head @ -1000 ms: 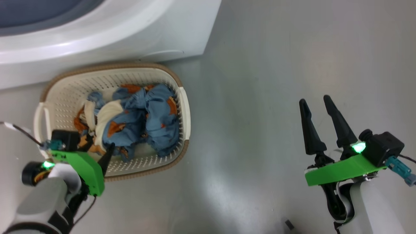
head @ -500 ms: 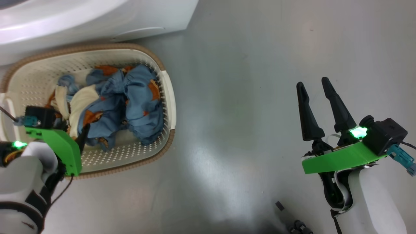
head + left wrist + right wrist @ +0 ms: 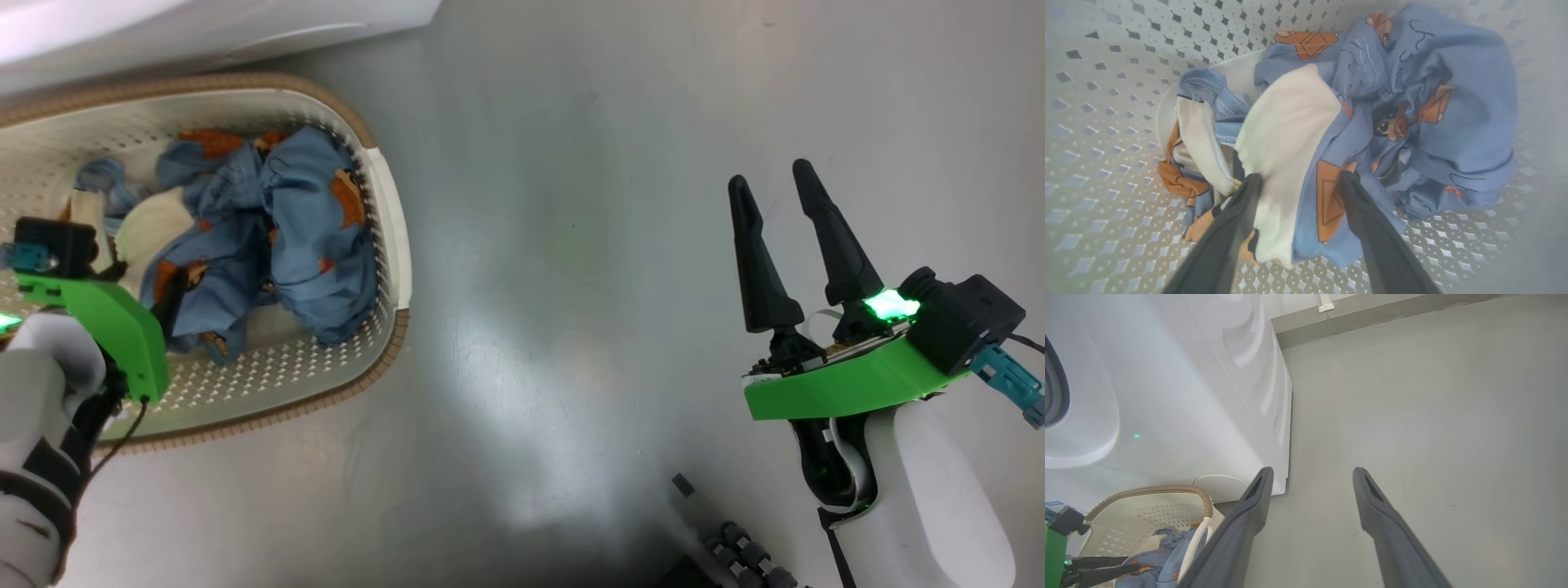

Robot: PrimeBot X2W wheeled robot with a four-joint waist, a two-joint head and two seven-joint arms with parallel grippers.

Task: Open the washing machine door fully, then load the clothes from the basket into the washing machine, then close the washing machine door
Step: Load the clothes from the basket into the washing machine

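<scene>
Premises present as a laundry or utility area; whether in a home or a test setting cannot be told. A white front-loading washing machine [image 3: 1167,375] stands directly on a bare, smooth grey floor [image 3: 571,204], its grey door seal [image 3: 1055,388] visible at the edge of the right wrist view. A cream perforated laundry basket [image 3: 396,237] of printed blue clothes [image 3: 310,237] sits on the floor just beside its front. A grey skirting strip [image 3: 1392,312] runs along the foot of a white wall [image 3: 1294,304] behind the machine.
</scene>
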